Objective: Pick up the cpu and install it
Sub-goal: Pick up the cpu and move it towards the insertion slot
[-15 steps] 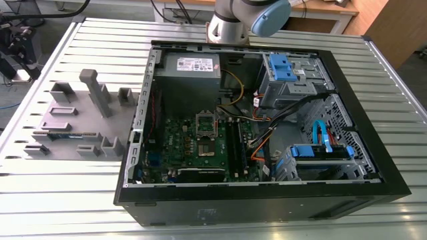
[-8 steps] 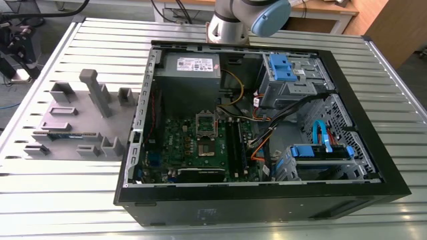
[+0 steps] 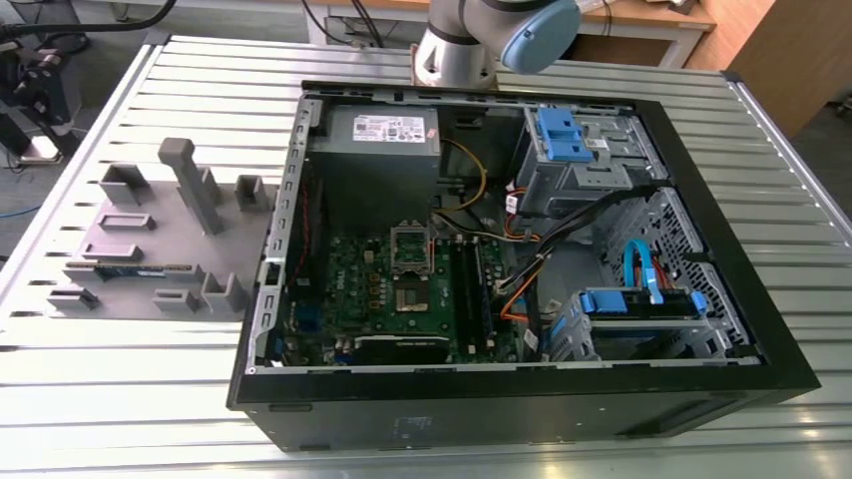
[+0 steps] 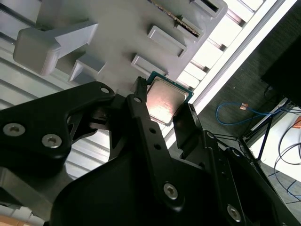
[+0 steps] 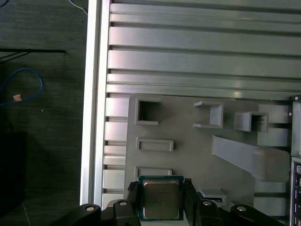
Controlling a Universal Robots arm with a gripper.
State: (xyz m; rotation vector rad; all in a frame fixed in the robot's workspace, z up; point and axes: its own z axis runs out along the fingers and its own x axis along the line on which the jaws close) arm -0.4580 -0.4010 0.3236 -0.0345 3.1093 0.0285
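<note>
Half-closed to the chip's width, pinching the cpu [image 4: 164, 104] [image 5: 161, 198] by two opposite edges in both wrist views, with one black finger [image 5: 189, 197] of the gripper [image 5: 161, 195] [image 4: 164, 101] pressing on each side. Turning the chip's shiny silver-grey top toward both wrist cameras, with a thin green rim showing around it. Hanging with the chip in the air over the grey fixture tray [image 5: 188, 150] [image 4: 117, 28], well apart from its surface and near the tray edge closest to the table's rim. Looking past the chip, in the first wrist view, at rectangular pockets and raised blocks on the tray, at the slatted metal table [image 5: 188, 47] under it, and at dark floor with a blue cable [image 5: 28, 80] beyond the table's edge. Showing, in the exterior view, the same tray lying just beside the open computer case [image 3: 719, 249], on the exterior view's left. Showing too the green motherboard [image 3: 359, 289] lying flat inside the case, with the dark square socket [image 3: 407, 297] near its middle, and the arm's base [image 3: 460, 50] standing behind the case.
</note>
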